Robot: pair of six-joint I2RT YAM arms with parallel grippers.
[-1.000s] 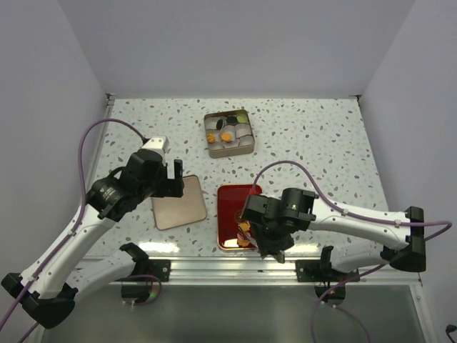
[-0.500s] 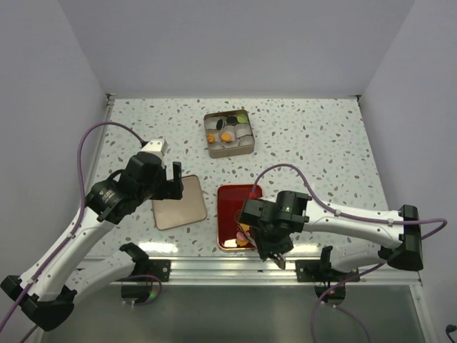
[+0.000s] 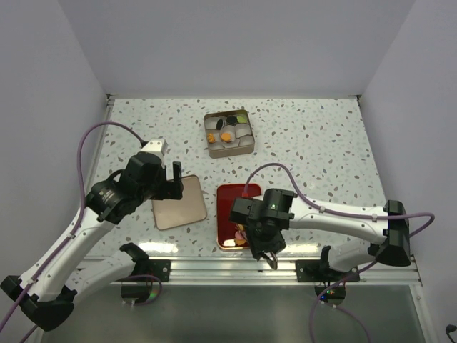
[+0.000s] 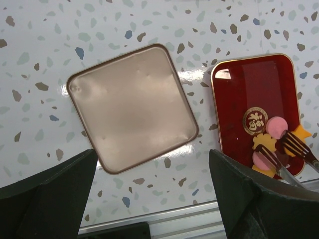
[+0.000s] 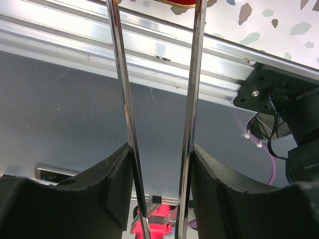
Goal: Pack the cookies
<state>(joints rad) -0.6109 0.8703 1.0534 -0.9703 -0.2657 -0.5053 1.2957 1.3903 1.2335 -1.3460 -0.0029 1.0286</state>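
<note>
The red tray [image 4: 249, 89] holds two pink cookies [image 4: 275, 127] and orange cookies [image 4: 262, 143] at its near end. My right gripper [image 3: 260, 237] is holding the metal tongs [image 5: 192, 99]. The tong tips [image 4: 291, 143] are spread apart over those cookies, and I cannot tell whether they touch one. A brown tin [image 3: 228, 133] at the back holds orange, black and green cookies. My left gripper [image 4: 152, 154] is open and empty above the tin's lid [image 4: 132, 107].
The lid [image 3: 178, 202] lies flat left of the red tray [image 3: 232, 196]. A metal rail [image 5: 149, 45] runs along the table's near edge, just beyond the tray. White walls close in the table on three sides.
My right arm has shifted left along the tray's near end with the tongs. The left arm has hardly moved.
</note>
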